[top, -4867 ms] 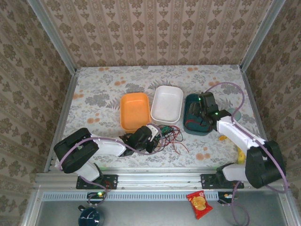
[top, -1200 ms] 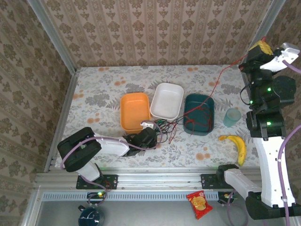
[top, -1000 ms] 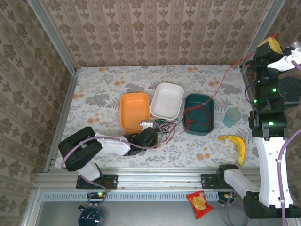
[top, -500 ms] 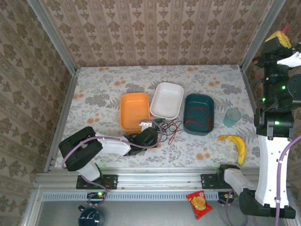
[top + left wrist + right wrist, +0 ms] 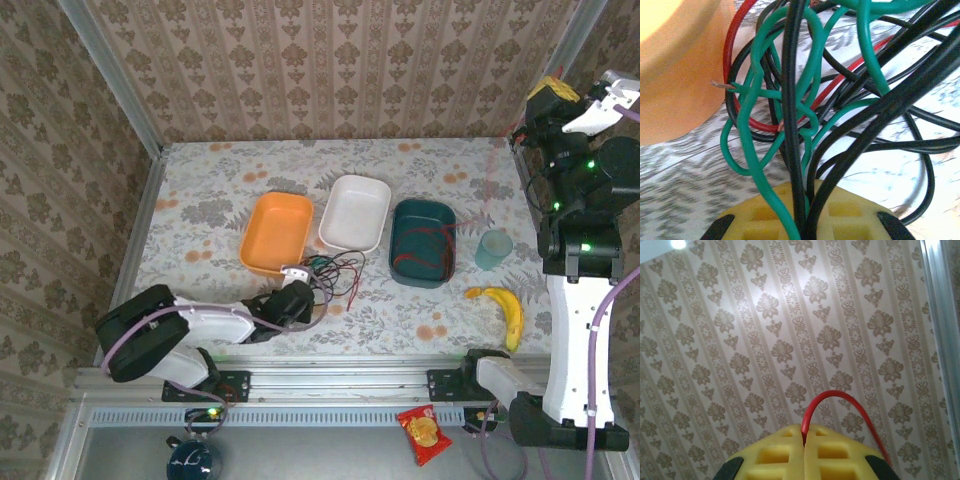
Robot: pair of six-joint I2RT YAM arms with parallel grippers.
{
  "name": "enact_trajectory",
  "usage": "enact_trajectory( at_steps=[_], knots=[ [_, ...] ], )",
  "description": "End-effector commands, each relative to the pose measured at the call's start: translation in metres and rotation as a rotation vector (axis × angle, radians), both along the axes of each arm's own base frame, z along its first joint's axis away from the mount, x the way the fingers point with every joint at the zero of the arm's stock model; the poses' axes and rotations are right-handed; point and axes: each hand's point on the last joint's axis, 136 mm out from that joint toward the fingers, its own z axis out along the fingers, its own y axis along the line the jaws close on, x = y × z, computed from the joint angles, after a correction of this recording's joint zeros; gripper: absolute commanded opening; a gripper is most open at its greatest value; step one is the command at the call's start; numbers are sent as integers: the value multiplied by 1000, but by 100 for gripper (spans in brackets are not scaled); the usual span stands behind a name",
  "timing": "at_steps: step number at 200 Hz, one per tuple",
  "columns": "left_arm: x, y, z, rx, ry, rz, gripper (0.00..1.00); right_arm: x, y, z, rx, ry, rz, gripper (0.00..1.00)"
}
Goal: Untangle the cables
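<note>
The cables [image 5: 333,272] form a tangle of green, black and red wires on the table in front of the white tray. My left gripper [image 5: 297,284] lies low at the tangle's left end, shut on a bundle of black and green cables [image 5: 800,125] that run between its yellow pads [image 5: 850,215]. A red cable [image 5: 420,244] lies partly coiled in the teal tray [image 5: 447,240]. My right gripper [image 5: 552,93] is raised high at the far right. It is shut on the red cable [image 5: 840,396], which arcs out from between its pads [image 5: 775,455].
An orange tray [image 5: 262,240] sits askew left of the white tray [image 5: 357,190], and its wall [image 5: 675,80] stands close beside the tangle. A pale cup [image 5: 492,249] and a banana [image 5: 506,308] lie at the right. A snack packet [image 5: 424,433] lies below the table edge.
My left gripper has pulled the tangle to the left. The orange tray has swung askew and shifted left. The raised right gripper has moved right and much higher.
</note>
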Motion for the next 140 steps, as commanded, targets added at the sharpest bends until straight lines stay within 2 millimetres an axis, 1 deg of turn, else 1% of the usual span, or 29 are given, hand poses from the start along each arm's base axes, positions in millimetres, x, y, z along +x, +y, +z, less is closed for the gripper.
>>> enact_trajectory(
  at_steps=[1,19,34,61,72,82,124,140],
  knots=[
    [-5,38,-16,154,-2,19,0,-1,13,9,-16,-22,71,0],
    [-4,40,-14,144,-8,30,0,5,21,2,-10,1,113,0],
    [-3,40,-14,143,-10,33,0,12,30,-9,-8,28,148,0],
    [-1,37,-12,147,-17,25,0,25,43,-34,-15,96,183,0],
    [0,34,-11,147,-20,18,0,27,46,-37,-25,101,183,0],
    [1,32,-10,146,-22,12,0,26,47,-34,-40,87,176,0],
    [2,31,-12,153,-18,13,0,-4,38,17,-126,-40,81,0],
    [3,31,-12,157,-18,14,0,-10,37,29,-139,-77,71,0]
  ],
)
